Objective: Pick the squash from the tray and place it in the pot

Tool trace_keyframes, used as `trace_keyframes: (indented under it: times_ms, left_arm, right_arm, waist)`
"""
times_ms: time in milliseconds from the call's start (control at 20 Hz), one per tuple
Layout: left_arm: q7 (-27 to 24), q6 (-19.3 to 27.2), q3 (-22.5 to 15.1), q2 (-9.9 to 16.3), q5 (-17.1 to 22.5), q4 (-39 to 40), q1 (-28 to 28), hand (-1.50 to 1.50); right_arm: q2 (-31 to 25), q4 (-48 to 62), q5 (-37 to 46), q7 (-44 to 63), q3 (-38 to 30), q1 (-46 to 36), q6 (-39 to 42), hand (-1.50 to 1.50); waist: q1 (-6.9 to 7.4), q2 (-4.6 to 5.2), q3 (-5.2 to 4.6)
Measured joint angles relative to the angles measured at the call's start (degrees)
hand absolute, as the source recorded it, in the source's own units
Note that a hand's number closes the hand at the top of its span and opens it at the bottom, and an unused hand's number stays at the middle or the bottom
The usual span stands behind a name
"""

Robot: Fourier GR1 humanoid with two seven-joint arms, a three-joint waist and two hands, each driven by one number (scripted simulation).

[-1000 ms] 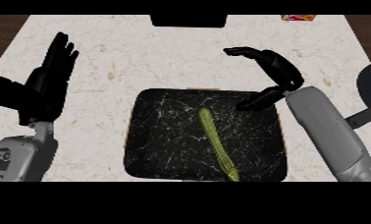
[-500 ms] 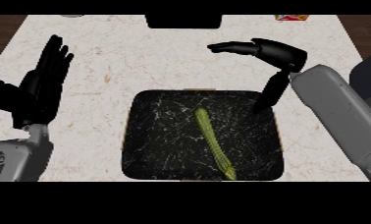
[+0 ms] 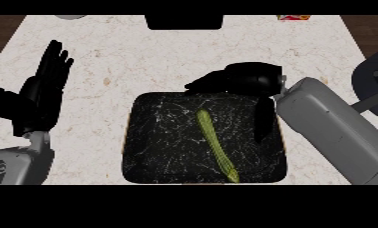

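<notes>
A long thin green squash (image 3: 216, 144) lies lengthwise on the black marbled tray (image 3: 159, 142), a little right of the tray's middle. My right hand (image 3: 247, 79) hangs over the tray's far right corner, palm down, its fingers stretched leftward and its thumb pointing down along the tray's right side. It is open and holds nothing; the squash lies apart from it, below and to its left. My left hand (image 3: 43, 94) rests open at the left edge, fingers up. A black pot (image 3: 184, 21) shows partly at the counter's far edge.
The pale speckled counter (image 3: 148, 62) runs between the tray and the pot. A grey round thing (image 3: 70, 16) peeks in at the far left, a small red and yellow item (image 3: 294, 17) at the far right, and a dark object (image 3: 366, 79) at the right edge.
My right hand has come down and leftward from above the counter to the tray's far right corner, and the forearm has swung in. The squash and left hand have kept their places.
</notes>
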Motion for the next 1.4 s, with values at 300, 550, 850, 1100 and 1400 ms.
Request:
trace_keyframes:
  times_ms: [300, 550, 850, 1100, 1400]
  left_arm:
    - [0.22, -1.27, 1.02, -0.93, -0.44, -1.3, 1.07, 0.0]
    - [0.26, -2.75, 1.98, -1.65, -1.08, -1.07, 0.98, 0.0]
    - [1.92, -3.9, 3.61, -1.69, -1.57, -0.6, -1.0, 0.0]
    - [2.58, -4.28, 3.82, -3.07, -2.68, -2.83, 0.39, 0.0]
    - [1.18, -6.05, 5.23, -3.96, -3.59, -1.53, 0.8, 0.0]
  right_arm:
    - [1.7, -9.57, 1.86, 8.46, -1.16, 6.14, 4.38, -1.5]
    - [2.61, -13.3, 6.5, 9.52, -1.94, 11.04, 5.73, -1.5]
    - [5.43, -11.65, 14.3, 10.46, -1.56, 13.01, 4.46, -1.5]
    - [8.63, -8.15, 19.93, 7.59, -2.14, 14.21, 2.66, -1.5]
    - [11.71, -6.9, 25.69, 6.19, -2.43, 16.45, 1.88, -1.5]
  waist:
    - [0.13, 0.17, 0.02]
    - [0.32, 0.28, 0.04]
    - [0.46, 0.37, 0.04]
    - [0.59, 0.4, 0.06]
    - [0.55, 0.39, 0.05]
